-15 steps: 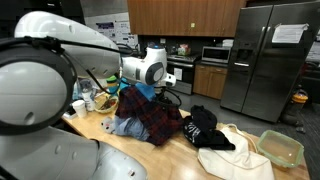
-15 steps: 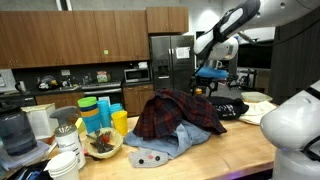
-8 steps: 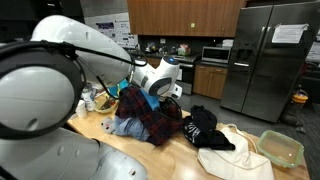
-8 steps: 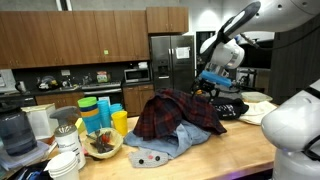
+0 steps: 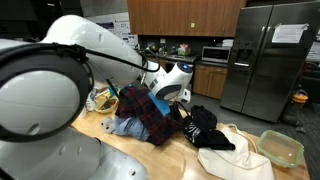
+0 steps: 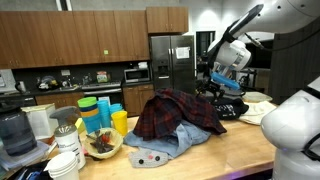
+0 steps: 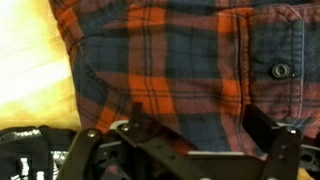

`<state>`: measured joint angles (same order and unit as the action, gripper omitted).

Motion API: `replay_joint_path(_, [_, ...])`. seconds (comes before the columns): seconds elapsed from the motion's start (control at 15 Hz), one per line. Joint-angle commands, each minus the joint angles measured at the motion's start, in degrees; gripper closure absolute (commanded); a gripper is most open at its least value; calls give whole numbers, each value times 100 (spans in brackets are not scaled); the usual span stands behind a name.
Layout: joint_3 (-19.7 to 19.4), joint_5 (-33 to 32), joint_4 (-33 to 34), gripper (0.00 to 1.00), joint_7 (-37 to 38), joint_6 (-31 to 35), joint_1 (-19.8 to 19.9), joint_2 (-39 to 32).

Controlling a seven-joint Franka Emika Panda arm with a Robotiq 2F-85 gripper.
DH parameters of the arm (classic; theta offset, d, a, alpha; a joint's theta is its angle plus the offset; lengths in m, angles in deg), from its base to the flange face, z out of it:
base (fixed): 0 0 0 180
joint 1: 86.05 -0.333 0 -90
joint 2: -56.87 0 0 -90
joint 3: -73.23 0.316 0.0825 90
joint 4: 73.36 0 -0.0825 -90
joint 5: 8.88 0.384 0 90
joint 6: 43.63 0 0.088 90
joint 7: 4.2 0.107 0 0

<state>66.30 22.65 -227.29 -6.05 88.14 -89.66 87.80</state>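
A red-and-blue plaid shirt (image 7: pixel 180 60) fills the wrist view, with a buttoned pocket (image 7: pixel 280 70) on its right. My gripper (image 7: pixel 198 122) hangs just above it, open, with its fingers (image 7: pixel 262 128) spread and only cloth showing between them. In both exterior views the plaid shirt (image 5: pixel 143 112) (image 6: pixel 180 112) lies heaped on the wooden table, on top of a denim garment (image 6: pixel 158 150). My gripper (image 5: pixel 180 106) (image 6: pixel 218 93) hovers over the shirt's edge next to a black garment (image 5: pixel 205 127) (image 6: pixel 233 109) (image 7: pixel 22 142).
A cream cloth bag (image 5: pixel 236 158) and a green container (image 5: pixel 280 148) lie past the black garment. At the other end stand coloured cups (image 6: pixel 100 112), a bowl (image 6: pixel 101 146), stacked white dishes (image 6: pixel 66 160) and a dark lidded container (image 6: pixel 13 132). Bare tabletop (image 7: pixel 30 60) shows beside the shirt.
The arm has swung across and down over the plaid shirt, toward the side where the black garment lies. The jaws have stayed open and the clothes have not moved.
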Motion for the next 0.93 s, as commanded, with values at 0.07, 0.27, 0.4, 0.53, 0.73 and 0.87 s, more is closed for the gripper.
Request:
replay_joint_path(0.07, [-337,-498,306,0,-1318,-558,9,7])
replay_joint_path(0.27, [-552,-669,517,0,-2234,-898,-84,-56])
replay_joint_path(0.4, [-696,-656,672,0,-2876,-1109,-157,-158])
replay_joint_path(0.53, [-810,-599,811,0,-3409,-1270,-209,-273])
replay_joint_path(0.73, [-936,-452,1008,0,-4118,-1492,-248,-513])
replay_joint_path(0.87, [-975,-320,1123,0,-4487,-1630,-226,-709])
